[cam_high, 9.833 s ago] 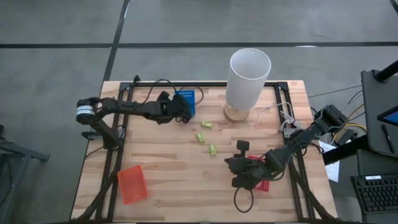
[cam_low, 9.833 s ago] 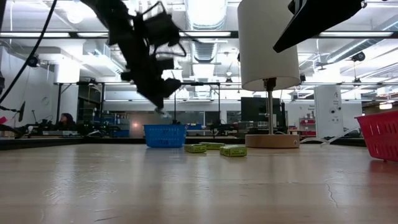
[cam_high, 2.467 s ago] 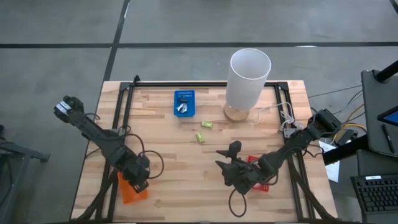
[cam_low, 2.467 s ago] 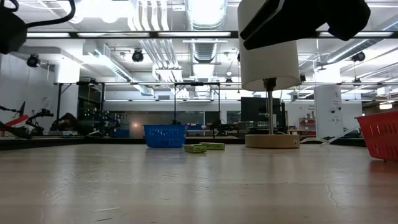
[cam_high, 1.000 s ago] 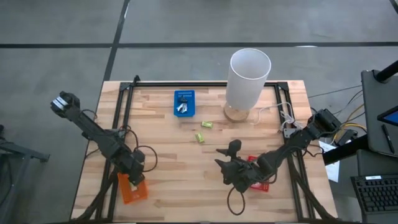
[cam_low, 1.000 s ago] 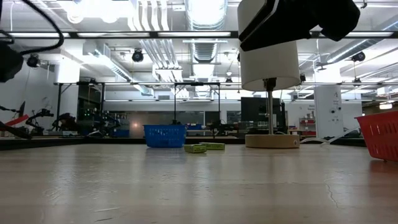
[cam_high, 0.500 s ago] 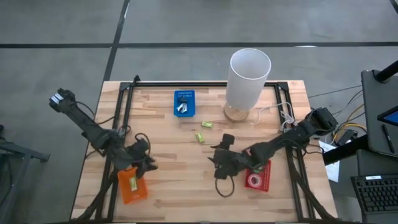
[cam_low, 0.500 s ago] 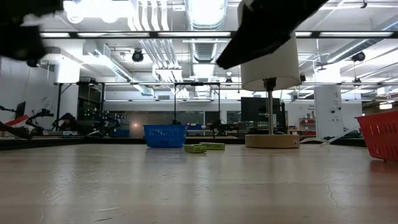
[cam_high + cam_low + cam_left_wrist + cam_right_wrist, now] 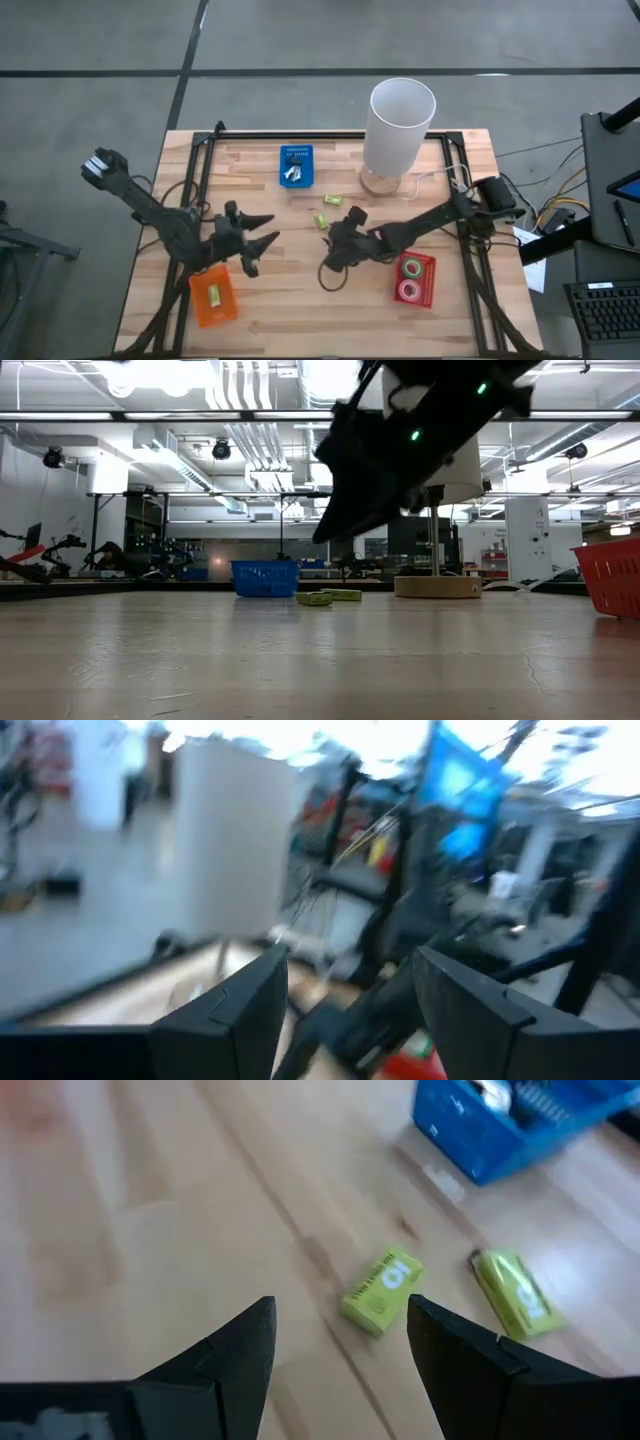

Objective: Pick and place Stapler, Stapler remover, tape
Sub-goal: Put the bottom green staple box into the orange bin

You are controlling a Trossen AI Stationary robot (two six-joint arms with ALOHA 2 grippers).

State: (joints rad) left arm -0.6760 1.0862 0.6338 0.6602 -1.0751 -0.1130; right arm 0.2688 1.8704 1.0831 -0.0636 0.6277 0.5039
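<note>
Two tape rolls lie in the red tray at the near right. The stapler and the stapler remover cannot be made out; something silvery lies in the blue basket. Two green boxes lie flat on the table. My right gripper hovers open just near of them; they show past its fingers. My left gripper is open and holds nothing, just far and right of the orange tray, which holds a yellow-green box.
A tall white lamp stands on a round wooden base at the far right. Black frame rails run along the table's left, far and right sides. Bare wood lies at the near middle.
My left gripper has risen from the orange tray and gone toward the table's right and far edge, uncovering the yellow-green box in the tray. My right gripper has left the red tray and gone left and far toward the green boxes, uncovering the tape rolls.
</note>
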